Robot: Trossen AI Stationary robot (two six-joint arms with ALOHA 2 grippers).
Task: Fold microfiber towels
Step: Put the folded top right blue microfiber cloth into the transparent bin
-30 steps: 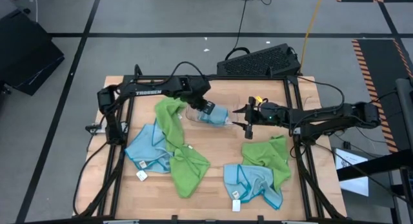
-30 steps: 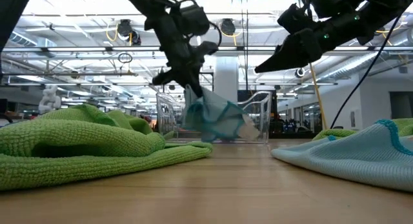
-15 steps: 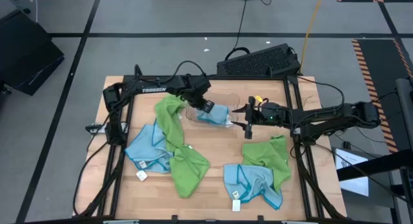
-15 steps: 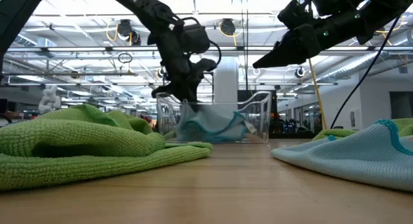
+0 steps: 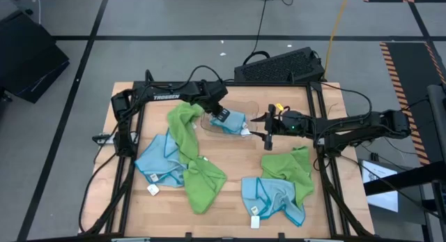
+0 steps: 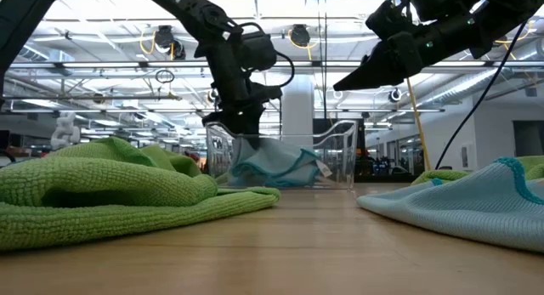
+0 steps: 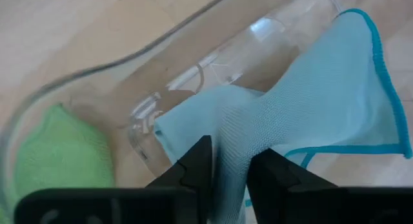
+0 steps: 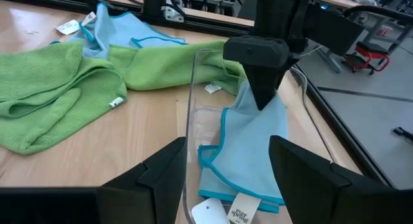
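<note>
Left hand (image 5: 221,116) (fingers parted) straddling blue towel (image 5: 233,123).

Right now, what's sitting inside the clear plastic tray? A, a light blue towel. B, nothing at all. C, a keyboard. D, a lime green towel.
A: the light blue towel lies bunched inside the clear tray, with the left hand right over it and cloth between its fingers; the lime green towels lie outside on the table.
</note>
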